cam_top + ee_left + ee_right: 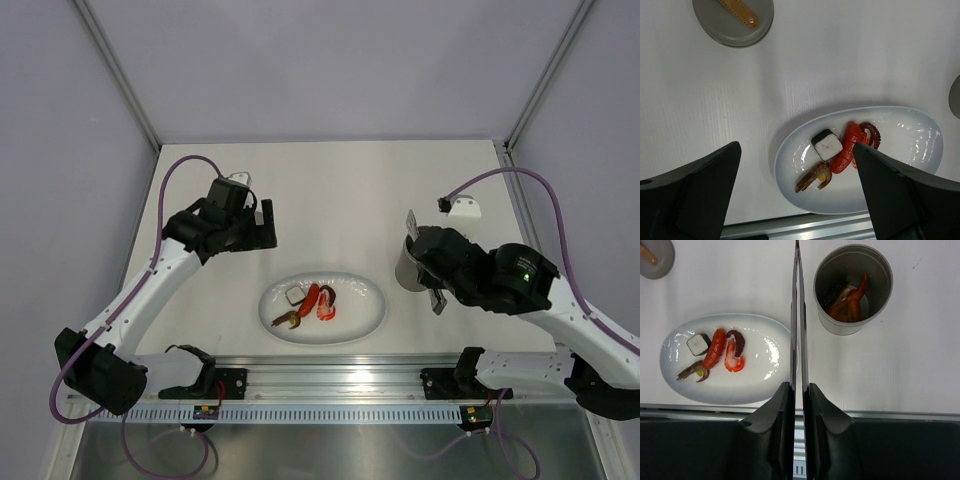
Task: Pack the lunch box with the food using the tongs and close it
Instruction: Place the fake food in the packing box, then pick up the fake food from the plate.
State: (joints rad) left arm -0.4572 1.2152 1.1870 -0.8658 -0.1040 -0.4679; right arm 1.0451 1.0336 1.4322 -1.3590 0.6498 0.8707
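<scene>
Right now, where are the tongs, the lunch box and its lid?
tongs (793, 340): right wrist view, one arm's mid-length.
lunch box (842, 328): right wrist view, near outer wall.
lid (722, 27): left wrist view, grey top surface.

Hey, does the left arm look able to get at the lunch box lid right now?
Probably yes. The left gripper is open and empty, and the lid lies handle-up on bare table, apart from the plate, with nothing on or against it.
</scene>
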